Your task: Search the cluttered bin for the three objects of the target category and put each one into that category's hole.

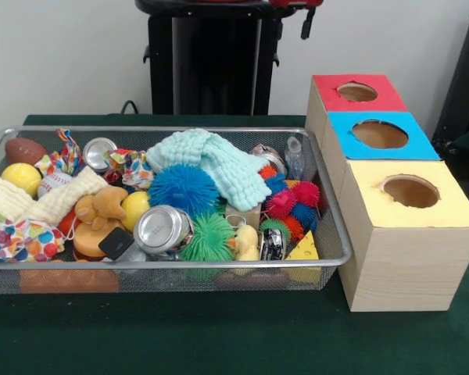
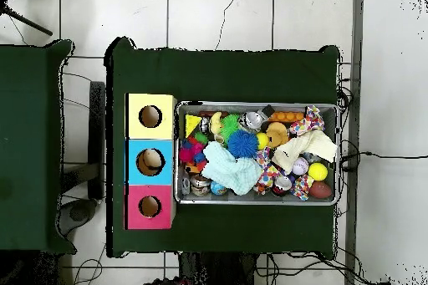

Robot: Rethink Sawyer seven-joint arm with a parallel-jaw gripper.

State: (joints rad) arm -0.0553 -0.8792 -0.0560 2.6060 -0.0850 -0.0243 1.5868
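**Bin still full, arm drawn back**

Nearest the camera lay bare green table cloth point(image 1: 219, 336), and just behind it the front wall of the wire-mesh bin point(image 1: 164, 275), which filled the middle of the desk and was heaped with clutter. Only one clear plastic bottle point(image 1: 295, 157) could be made out — upright against the bin's far rim, at the end toward the boxes; the other two were presumably buried. Three wooden boxes stood in a row beside that end: yellow-topped point(image 1: 410, 195), blue-topped point(image 1: 381, 135), red-topped point(image 1: 357, 93), each with one round hole.

The gripper's opening and load could not be told from either view; the pedestal point(image 1: 211, 58) stood at the far edge.

The visible bottle seemed the sensible first pick — a light grip on thin walls. Also counted: several silver cans, one mint washcloth point(image 1: 211, 166), and three blue spiky balls.
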